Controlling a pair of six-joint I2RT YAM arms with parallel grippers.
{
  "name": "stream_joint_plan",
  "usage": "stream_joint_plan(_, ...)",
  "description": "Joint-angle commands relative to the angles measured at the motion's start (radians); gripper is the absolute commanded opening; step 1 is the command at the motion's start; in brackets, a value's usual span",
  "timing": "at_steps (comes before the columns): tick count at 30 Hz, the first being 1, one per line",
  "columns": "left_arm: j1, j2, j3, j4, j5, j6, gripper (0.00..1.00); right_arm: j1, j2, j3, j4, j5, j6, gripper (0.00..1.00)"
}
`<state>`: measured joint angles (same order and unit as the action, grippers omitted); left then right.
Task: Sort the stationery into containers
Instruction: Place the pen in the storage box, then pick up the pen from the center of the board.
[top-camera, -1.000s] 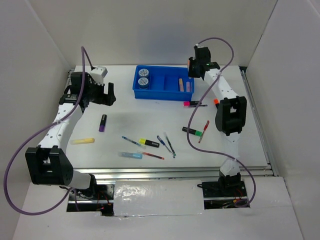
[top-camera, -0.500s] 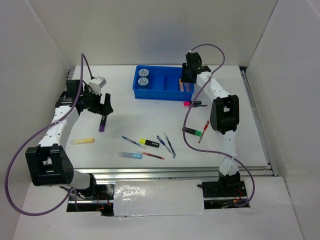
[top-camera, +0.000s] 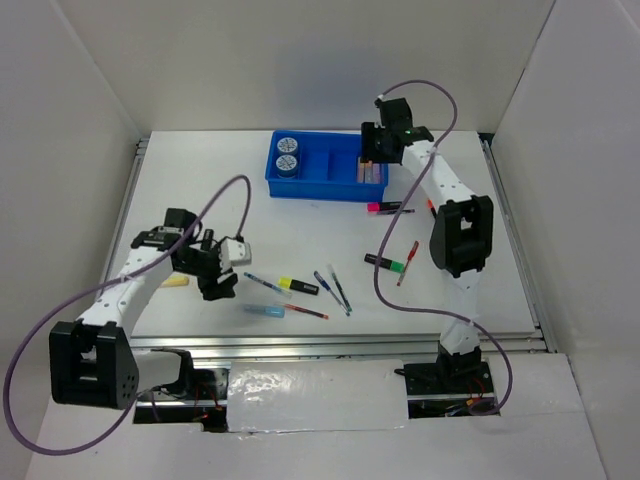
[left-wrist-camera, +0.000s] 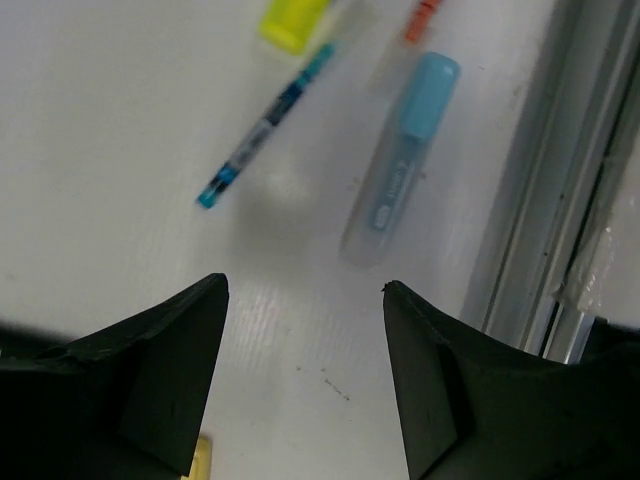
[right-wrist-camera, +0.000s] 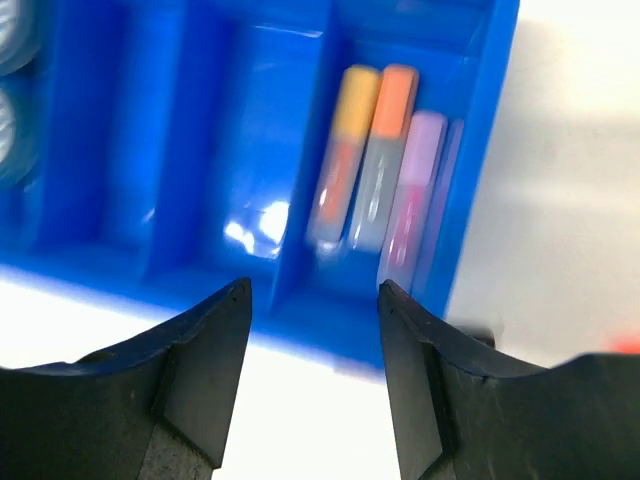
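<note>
Left pincer (left-wrist-camera: 305, 288) hangs open and empty over the worktop (left-wrist-camera: 120, 120), near the pale-blue highlighter (left-wrist-camera: 398, 160). Right pincer (right-wrist-camera: 314, 290) gapes wide, nothing gripped, above the blue tray (right-wrist-camera: 200, 150), markers (right-wrist-camera: 385, 170) lying in its right compartment.

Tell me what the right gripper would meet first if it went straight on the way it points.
Probably the highlighters lying in the blue tray's end compartment. The right gripper points down at them with its jaws open and empty. Depth is unclear.
</note>
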<state>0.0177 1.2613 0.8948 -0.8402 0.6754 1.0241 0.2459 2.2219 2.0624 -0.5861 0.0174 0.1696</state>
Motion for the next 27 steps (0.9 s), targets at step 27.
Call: stream_joint_plan(27, -0.547, 0.069, -0.174, 0.263, -0.180, 0.019, 0.61, -0.238, -0.679, -0.584, -0.109, -0.445, -0.010, 0.58)
